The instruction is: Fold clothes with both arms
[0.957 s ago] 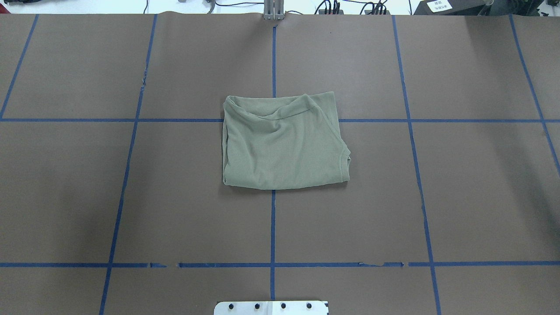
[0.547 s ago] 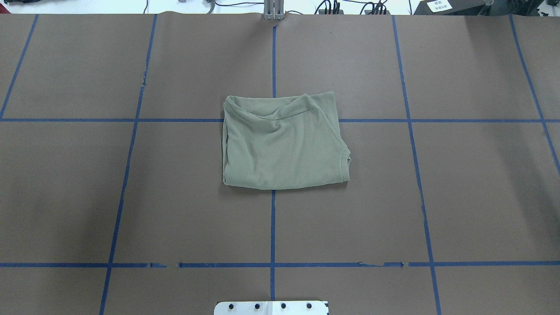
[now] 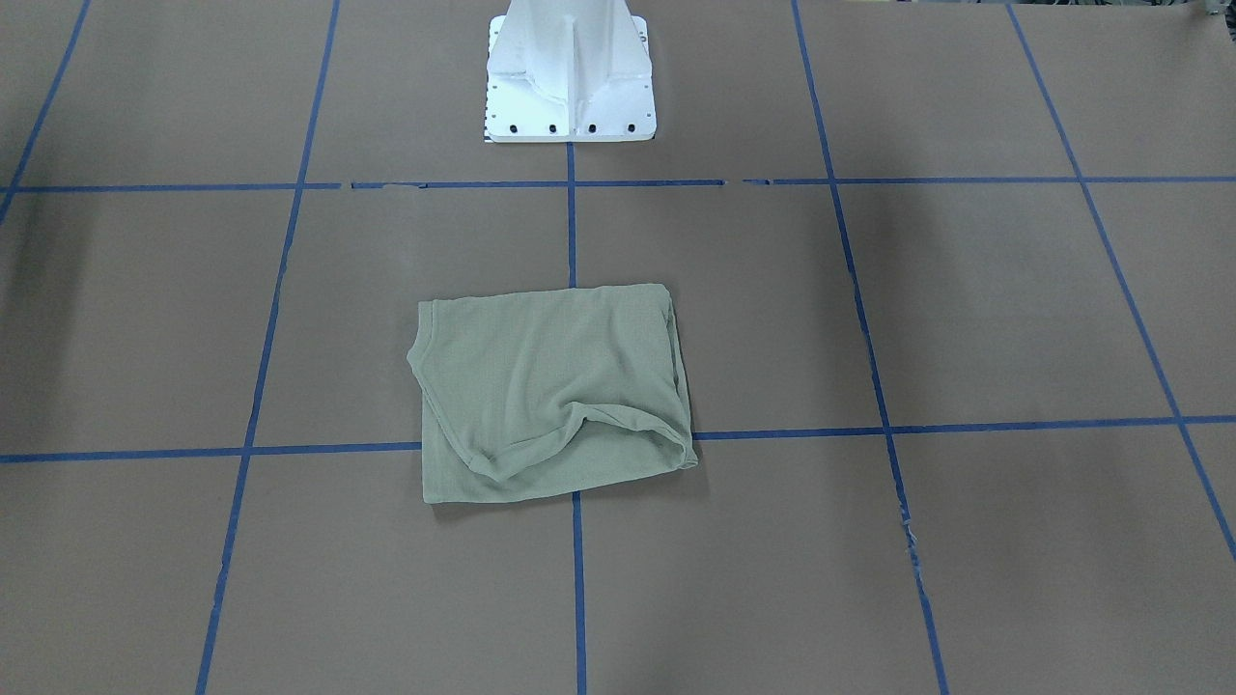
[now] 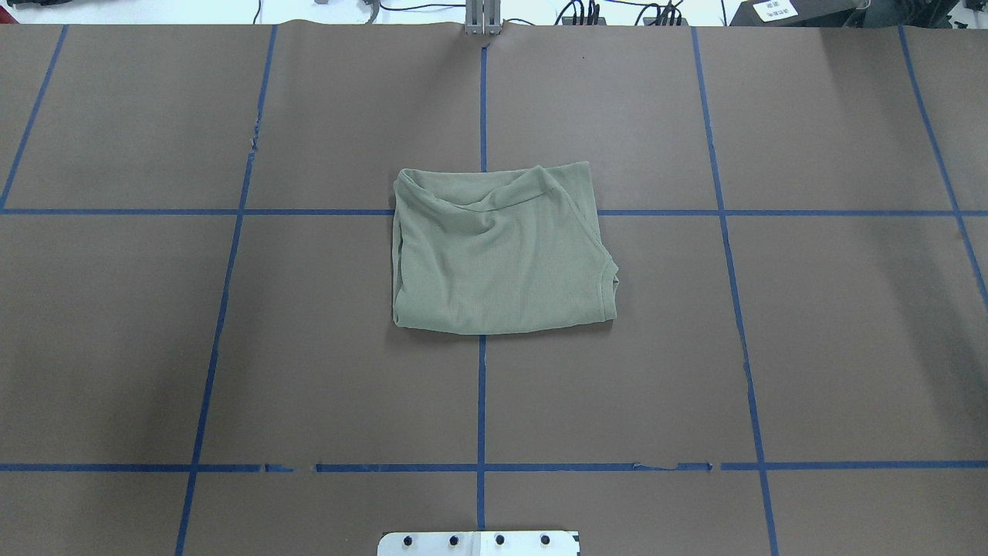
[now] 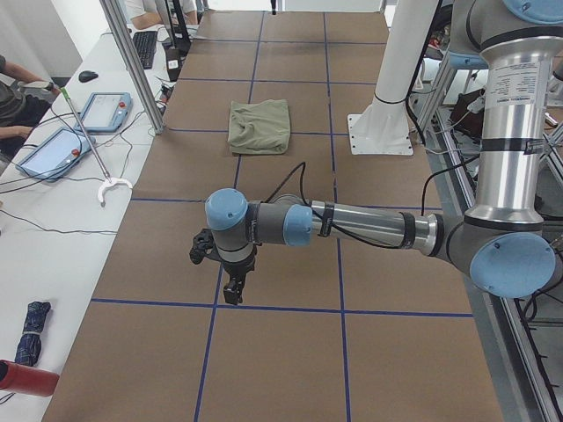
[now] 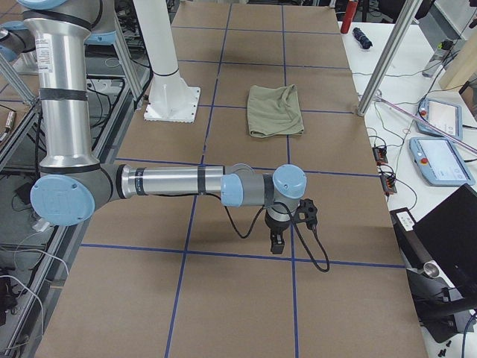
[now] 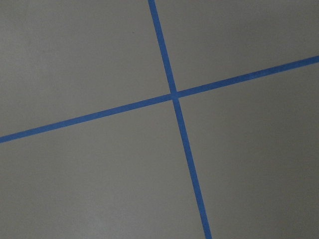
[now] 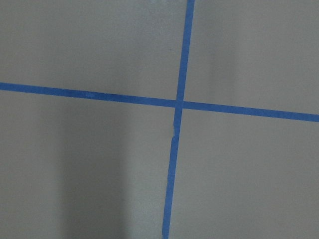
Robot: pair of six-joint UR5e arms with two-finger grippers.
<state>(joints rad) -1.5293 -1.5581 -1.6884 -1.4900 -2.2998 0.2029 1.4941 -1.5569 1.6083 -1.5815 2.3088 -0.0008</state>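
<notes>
The sage-green shirt [image 4: 498, 251] lies folded into a rough rectangle at the middle of the brown table; it also shows in the front view [image 3: 550, 391], the left side view [image 5: 259, 126] and the right side view [image 6: 275, 110]. Its round neck faces the far edge. My left arm's gripper [image 5: 232, 290] hangs over the table's left end, far from the shirt. My right arm's gripper [image 6: 277, 243] hangs over the right end, also far off. Both show only in the side views, so I cannot tell whether they are open or shut. Both wrist views show only table and tape.
Blue tape lines [image 4: 481, 401] grid the brown table [image 4: 309, 347]. The white pedestal base [image 3: 570, 72] stands at the robot's edge. Tablets [image 5: 104, 112], a keyboard and cables lie on the white side bench. A metal frame post [image 6: 387, 56] stands at the table's edge, away from the shirt.
</notes>
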